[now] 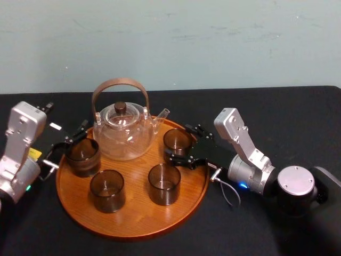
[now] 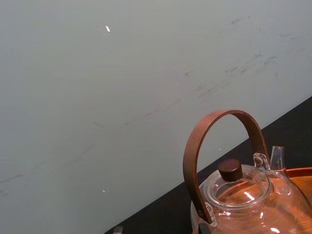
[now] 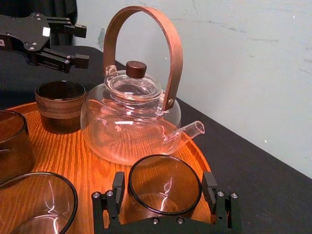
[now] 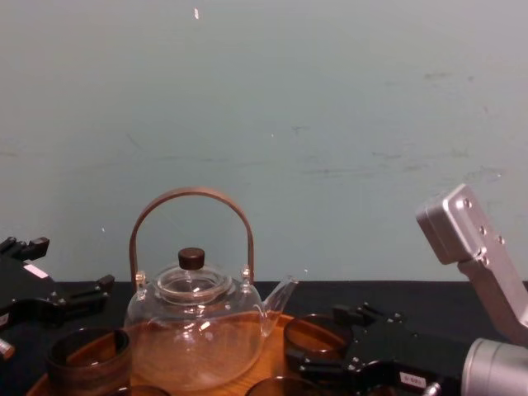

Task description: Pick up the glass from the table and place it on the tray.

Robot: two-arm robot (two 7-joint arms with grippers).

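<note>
Standing on the tray [image 1: 133, 213] at its right rear, just beside the teapot's spout, the glass [image 1: 177, 140] is where the task wants it. The right gripper [image 3: 164, 185] brackets it, jaws spread to either side of its wall. I judge this a loose bracket rather than a pinch, since the glass rests on the wood and needs no support. The clear glass teapot [image 1: 121, 133] takes the rear middle, which explains why the glass sits out toward the rim. A left glass [image 1: 82, 156] and two front glasses [image 1: 107, 189] [image 1: 164, 184] fill the remaining wood.

The left gripper [image 3: 80, 45] hangs just beside the left glass with its jaws apart and nothing between them. It seems idle.

The right wrist view gives what the head view cannot: a sliver of space between one jaw and the glass wall. The head view alone lays out all four glasses and the black table [image 1: 298, 112] around the tray. The chest view, side-on, shows the glass sitting low in front of the tray's far rim, level with the gripper. The left wrist view looks past the teapot's bentwood handle to the wall.
</note>
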